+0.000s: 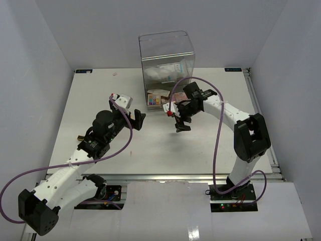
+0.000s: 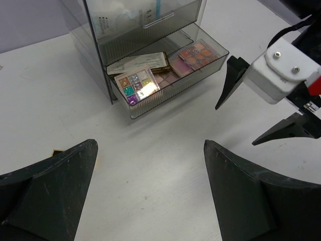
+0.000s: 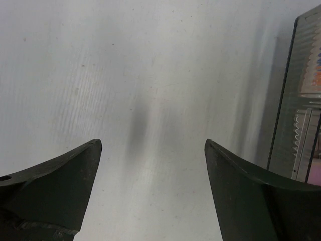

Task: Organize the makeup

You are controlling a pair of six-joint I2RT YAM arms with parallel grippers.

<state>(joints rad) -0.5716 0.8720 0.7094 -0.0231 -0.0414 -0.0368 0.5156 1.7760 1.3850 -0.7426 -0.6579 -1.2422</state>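
Hovering over the white surface (image 1: 100,100), the left gripper (image 1: 135,116) has its fingers spread wide with nothing between them. The right gripper (image 1: 179,124) is spread the same way and empty, hanging above bare surface.

Seen from above, the clear drawer box (image 1: 166,55) stands at twelve o'clock on the surface, with its bottom drawer (image 2: 173,93) pulled out toward the arms. The left gripper is at about eight o'clock from that drawer and the right gripper at about four o'clock. Both are near it but touch nothing.

The makeup lies inside the open drawer. In the left wrist view, a glitter eyeshadow palette (image 2: 136,85) rests at the drawer's eight o'clock end and an orange-pink palette (image 2: 199,53) at its two o'clock end. A mauve palette (image 2: 175,68) lies between them, and a flat pale packet (image 2: 143,61) lies behind. The closed drawer above holds white items (image 1: 168,71), blurred by the plastic.
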